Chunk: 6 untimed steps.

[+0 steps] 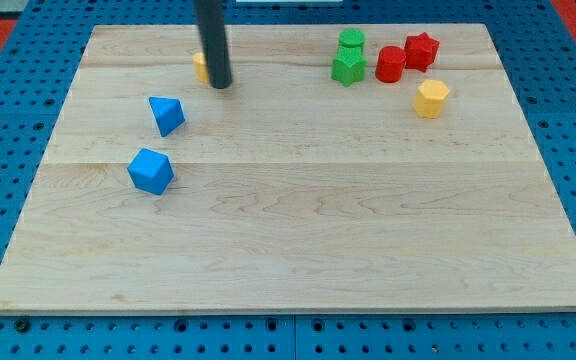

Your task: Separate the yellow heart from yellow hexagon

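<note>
Across the wooden board (298, 230), which is lying on a blue pegboard (8, 110), the blocks are sitting in three loose groups. At the view's upper right, a green block (351, 42) is sitting just above a green star (348, 68), with a red cylinder (390, 64) and a red star (421, 50) crowding in beside them. The yellow hexagon (431, 99) is resting just below that cluster, apart from the reds. At the view's left, a blue triangular block (167, 115) and a blue cube (151, 171) are sitting near each other.

The rod (211, 35) is coming down at the view's upper left, and my tip (220, 84) is touching the board right beside a small yellow piece (200, 66), most likely the yellow heart, which is mostly hiding behind the rod. There are no jaws here to be apart or together; the rod only pushes. The heart is already standing well apart from the hexagon, so I judge the separation largely accomplished.
</note>
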Each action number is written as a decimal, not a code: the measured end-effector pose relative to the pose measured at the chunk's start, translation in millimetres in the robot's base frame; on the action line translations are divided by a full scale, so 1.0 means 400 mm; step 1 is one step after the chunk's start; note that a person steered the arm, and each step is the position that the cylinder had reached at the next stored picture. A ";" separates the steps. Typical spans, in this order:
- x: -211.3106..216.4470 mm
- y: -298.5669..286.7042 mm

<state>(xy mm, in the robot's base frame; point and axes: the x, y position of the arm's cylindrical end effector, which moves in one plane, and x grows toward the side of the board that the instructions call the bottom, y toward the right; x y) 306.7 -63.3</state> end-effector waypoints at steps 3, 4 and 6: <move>-0.085 -0.019; -0.091 -0.045; -0.095 -0.114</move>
